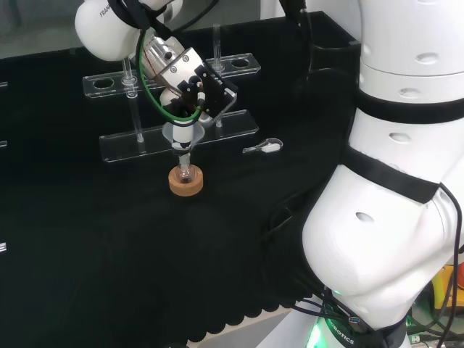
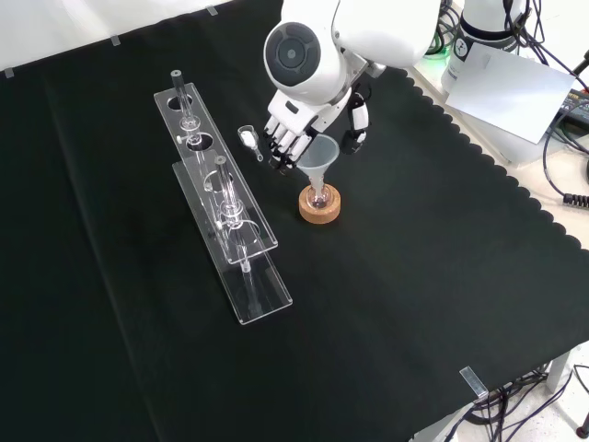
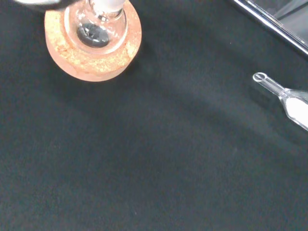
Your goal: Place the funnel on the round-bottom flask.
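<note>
So the funnel [image 2: 321, 155] sits w/ its stem down in the neck of the round-bottom flask [image 2: 319, 196]; flask is upright in a cork ring [image 2: 319, 208] on the black tabletop [image 2: 414, 276]; hand [image 2: 293, 129] is right at the funnel's rim, fingers [image 2: 285, 143] on one side and thumb on the other, but can't tell if they're actually gripping it or let go; clear tube rack [image 2: 225, 207] sits left of the flask in front view; small spoon [image 2: 248, 138] w/ white stuff lies nearby, btw rack and hand.
</note>
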